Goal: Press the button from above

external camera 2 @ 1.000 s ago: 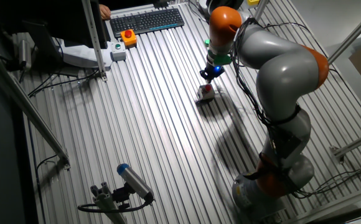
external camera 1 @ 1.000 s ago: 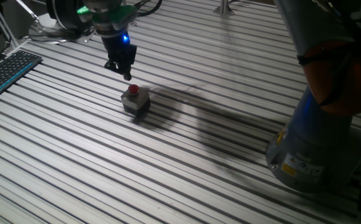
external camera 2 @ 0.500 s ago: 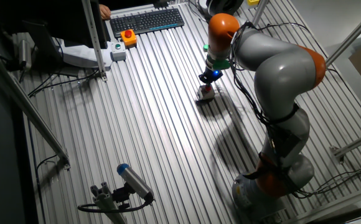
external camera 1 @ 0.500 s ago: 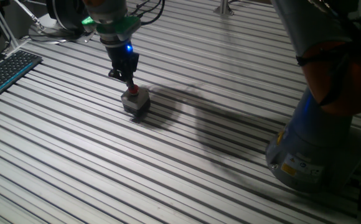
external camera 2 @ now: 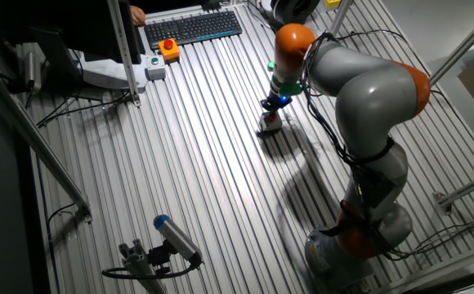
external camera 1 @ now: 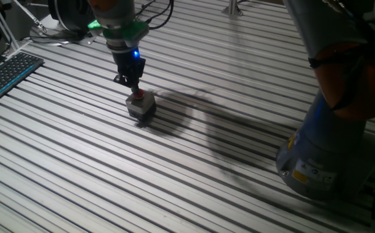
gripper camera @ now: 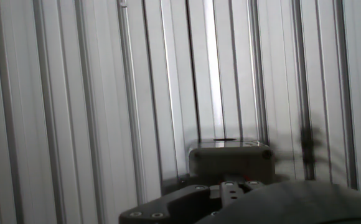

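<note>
The button (external camera 1: 136, 97) is a small red dome on a light-grey square box (external camera 1: 143, 107), standing on the slatted metal table (external camera 1: 194, 162). My gripper (external camera 1: 134, 89) hangs straight above it, its tip down on the red dome and covering most of it. The other fixed view shows the same: the gripper (external camera 2: 272, 109) sits right on top of the button (external camera 2: 271, 122). In the hand view the grey box (gripper camera: 230, 157) lies just ahead of the dark fingers (gripper camera: 227, 194). The fingertips are together.
The robot's large base (external camera 1: 326, 155) stands at the right of the table. A keyboard (external camera 1: 3, 74) lies at the left edge. An orange box with a red button (external camera 2: 168, 49) sits beside it.
The gripper has come straight down, from hovering just above the button to resting on its red dome. The box has not shifted.
</note>
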Robot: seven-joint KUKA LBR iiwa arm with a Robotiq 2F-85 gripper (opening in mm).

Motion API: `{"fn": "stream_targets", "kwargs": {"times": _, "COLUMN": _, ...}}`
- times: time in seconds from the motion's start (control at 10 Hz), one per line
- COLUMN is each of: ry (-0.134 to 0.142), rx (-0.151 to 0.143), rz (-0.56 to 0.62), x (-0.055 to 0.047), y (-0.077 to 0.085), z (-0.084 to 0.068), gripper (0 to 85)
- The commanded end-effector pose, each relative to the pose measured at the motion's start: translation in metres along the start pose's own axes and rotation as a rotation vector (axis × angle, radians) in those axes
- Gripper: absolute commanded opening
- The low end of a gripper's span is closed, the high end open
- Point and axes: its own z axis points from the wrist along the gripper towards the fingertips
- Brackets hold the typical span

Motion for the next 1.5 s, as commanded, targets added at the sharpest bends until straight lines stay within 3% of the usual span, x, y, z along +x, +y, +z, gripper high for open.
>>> {"fn": "stream_targets", "kwargs": {"times": 0.0, "ry": 0.033, "rx": -0.006, "rz": 0.002, "x": 0.006, "y": -0.001, "z": 0.003, "gripper": 0.0}}
{"fn": "stream_targets", "kwargs": {"times": 0.2, "ry": 0.077, "rx": -0.008, "rz": 0.009, "x": 0.003, "y": 0.001, "z": -0.029, "gripper": 0.0}}
{"fn": "stream_targets", "kwargs": {"times": 0.4, "ry": 0.074, "rx": -0.005, "rz": 0.015, "x": 0.007, "y": 0.0, "z": -0.045, "gripper": 0.0}}
{"fn": "stream_targets", "kwargs": {"times": 0.6, "ry": 0.075, "rx": -0.018, "rz": 0.022, "x": 0.012, "y": -0.002, "z": -0.052, "gripper": 0.0}}
{"fn": "stream_targets", "kwargs": {"times": 0.8, "ry": 0.038, "rx": -0.011, "rz": 0.045, "x": 0.014, "y": -0.003, "z": -0.053, "gripper": 0.0}}
{"fn": "stream_targets", "kwargs": {"times": 1.0, "ry": 0.049, "rx": 0.002, "rz": 0.053, "x": 0.014, "y": -0.009, "z": -0.054, "gripper": 0.0}}
{"fn": "stream_targets", "kwargs": {"times": 1.2, "ry": 0.077, "rx": -0.011, "rz": 0.064, "x": 0.015, "y": -0.011, "z": -0.054, "gripper": 0.0}}
{"fn": "stream_targets", "kwargs": {"times": 1.4, "ry": 0.086, "rx": -0.029, "rz": 0.1, "x": 0.016, "y": -0.008, "z": -0.056, "gripper": 0.0}}
